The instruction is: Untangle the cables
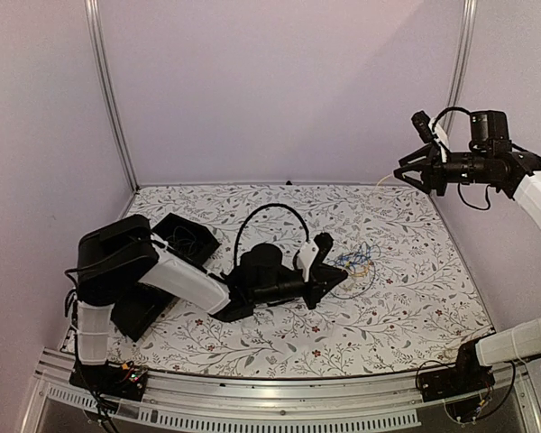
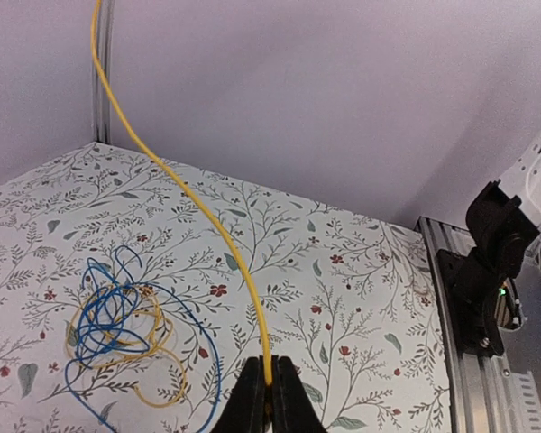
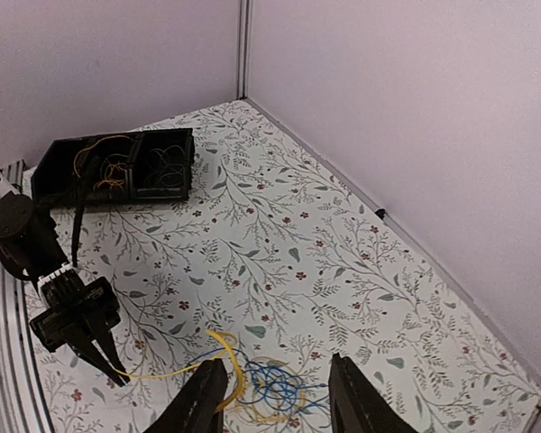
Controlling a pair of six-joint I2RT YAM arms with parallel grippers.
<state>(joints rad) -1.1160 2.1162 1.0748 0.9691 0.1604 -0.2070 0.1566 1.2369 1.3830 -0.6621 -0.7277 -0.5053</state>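
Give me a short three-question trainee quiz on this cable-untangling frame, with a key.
1. True or false: the left gripper is shut on the yellow cable.
2. Where is the blue-and-yellow tangle? A) lying on the table B) hanging from a hook C) inside a bowl
3. Fill in: the raised right gripper has its jaws ____.
Key: 1 true; 2 A; 3 open.
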